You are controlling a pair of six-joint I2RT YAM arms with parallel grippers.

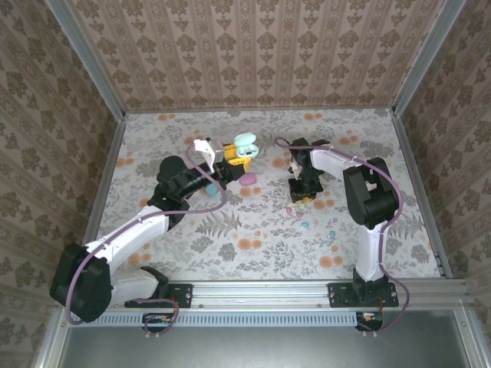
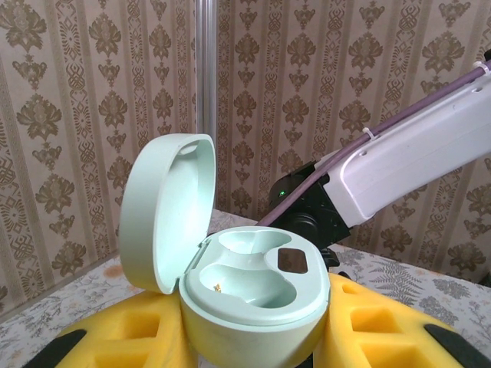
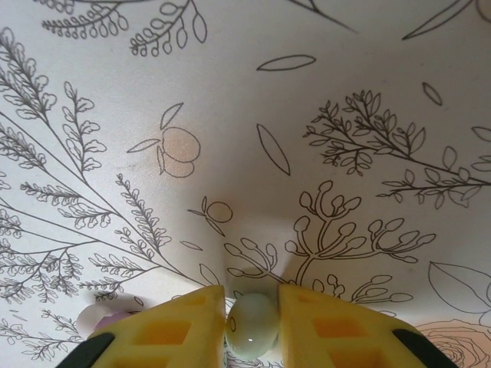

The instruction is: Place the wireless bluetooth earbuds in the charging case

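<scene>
Right gripper (image 3: 252,305) is closed on a mint earbud (image 3: 252,330), its yellow pads pressing the bud from either side, low over the bench (image 3: 230,115); I cannot tell whether the bud has left the surface. Left gripper (image 2: 257,341) is clamped on the mint charging case (image 2: 253,295), held upright with its lid (image 2: 165,207) swung open to the left and both moulded wells bare. The step in hand looks like carrying the bud to that case, which sits further away and to the left. The bud is smooth and rounded and could likely squirt from the pads, so a firm hold and a straight lift before travelling seem wise. It would then come down from above, clear of the lid, into the well that matches its shape, and be let go only once seated. The bench is covered in pale cloth printed with ferns, leaves and orange blossoms, a busy pattern that may hide small things. A pale pink bud (image 3: 96,314) lies just left of the right gripper, other loose earbuds (image 1: 304,225) lie nearer, and a pink case (image 1: 248,177) rests near the held one. Walls (image 1: 253,54) of brown damask wallpaper close three sides, with metal posts (image 2: 205,69) at the corners.
</scene>
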